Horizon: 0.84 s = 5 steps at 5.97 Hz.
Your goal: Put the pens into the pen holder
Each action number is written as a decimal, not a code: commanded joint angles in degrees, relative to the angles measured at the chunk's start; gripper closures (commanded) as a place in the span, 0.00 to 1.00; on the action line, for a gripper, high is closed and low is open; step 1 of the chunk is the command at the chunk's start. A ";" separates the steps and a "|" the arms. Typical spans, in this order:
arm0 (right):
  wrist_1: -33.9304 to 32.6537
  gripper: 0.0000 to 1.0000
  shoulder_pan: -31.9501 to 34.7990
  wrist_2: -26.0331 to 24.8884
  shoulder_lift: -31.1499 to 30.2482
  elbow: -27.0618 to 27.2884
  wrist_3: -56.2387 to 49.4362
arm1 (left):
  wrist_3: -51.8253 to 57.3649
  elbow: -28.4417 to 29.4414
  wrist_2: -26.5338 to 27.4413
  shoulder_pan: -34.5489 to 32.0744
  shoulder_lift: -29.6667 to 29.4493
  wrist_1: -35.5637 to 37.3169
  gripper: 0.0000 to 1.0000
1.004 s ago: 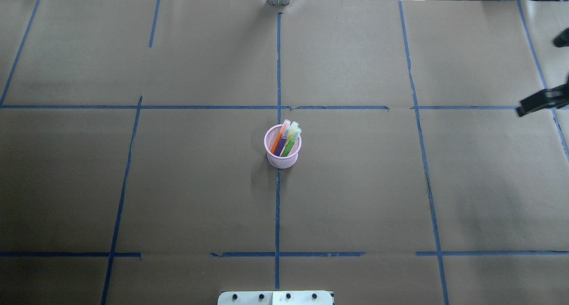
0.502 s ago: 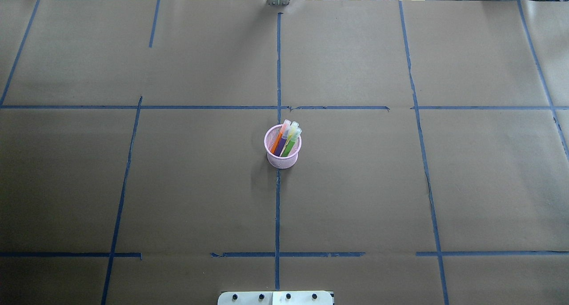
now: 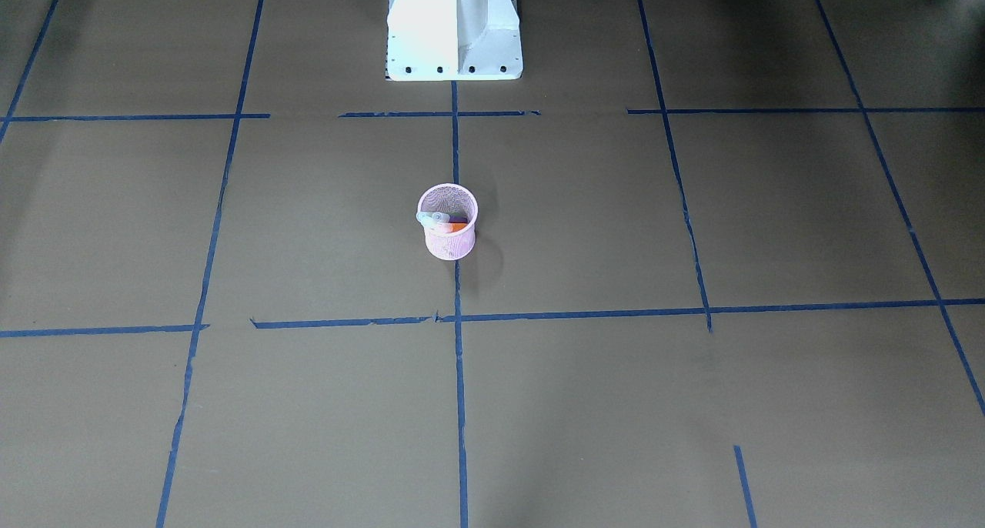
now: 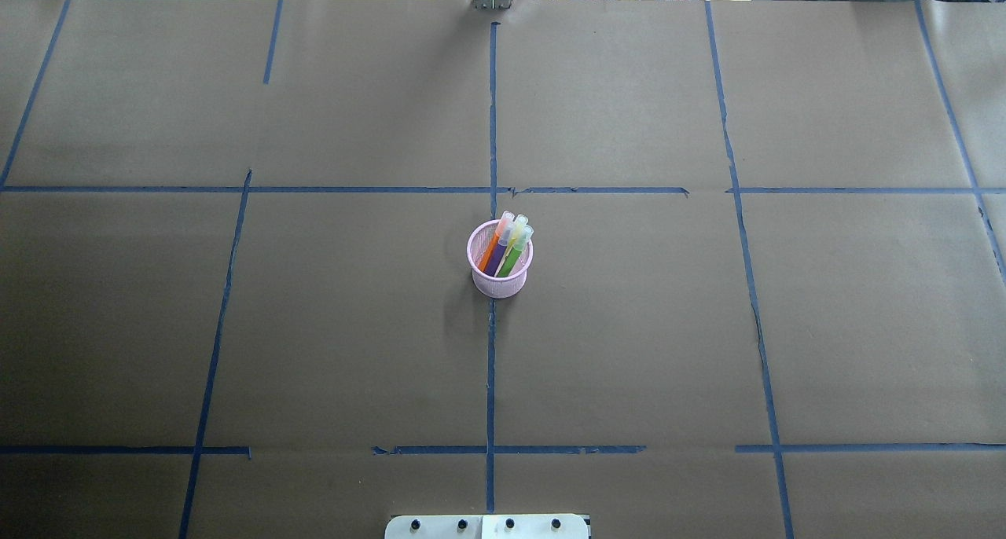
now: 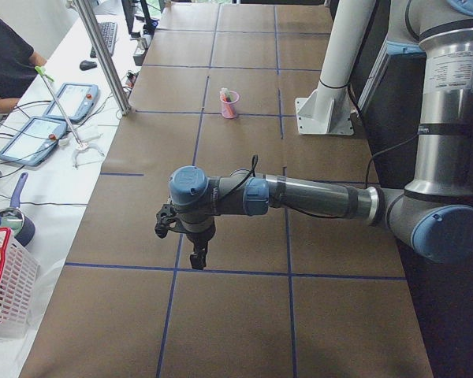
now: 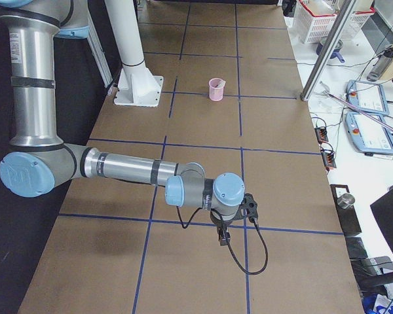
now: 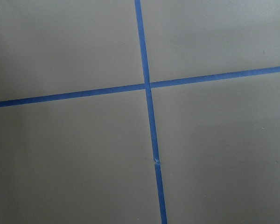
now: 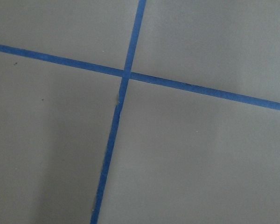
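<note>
The pink mesh pen holder (image 4: 500, 278) stands upright at the table's centre, on a blue tape line. The orange pen (image 4: 490, 250), purple pen (image 4: 498, 258) and green pen (image 4: 512, 260) lean inside it, whitish caps up. The front view shows the pen holder (image 3: 450, 243) with the caps at its rim. My left gripper (image 5: 197, 257) hangs over the table's left end, and my right gripper (image 6: 221, 237) over the right end, both far from the holder (image 5: 229, 106). Whether either is open or shut, I cannot tell. Both wrist views show only brown paper and crossed tape.
Brown paper with blue tape lines covers the table. The robot's white base (image 3: 454, 28) stands at the near edge. A person (image 5: 4, 63), tablets (image 5: 67, 102), a metal post (image 5: 102, 55) and a white basket (image 5: 4, 283) are beside the far edge.
A dark part of the right arm at the overhead view's right edge one second ago has left that view. Pen holder and pens have not moved.
</note>
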 commanded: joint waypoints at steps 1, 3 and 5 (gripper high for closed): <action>-0.16 0.00 0.01 -4.15 0.12 0.61 -0.04 | -0.48 0.53 -2.30 0.07 0.12 0.39 0.00; -0.07 0.00 0.01 -2.06 -0.41 1.05 -0.03 | -0.48 1.58 -2.77 0.78 0.29 0.14 0.00; -1.81 0.00 0.01 -0.83 -0.32 3.40 0.05 | 0.22 4.31 -2.85 1.30 0.21 -0.74 0.00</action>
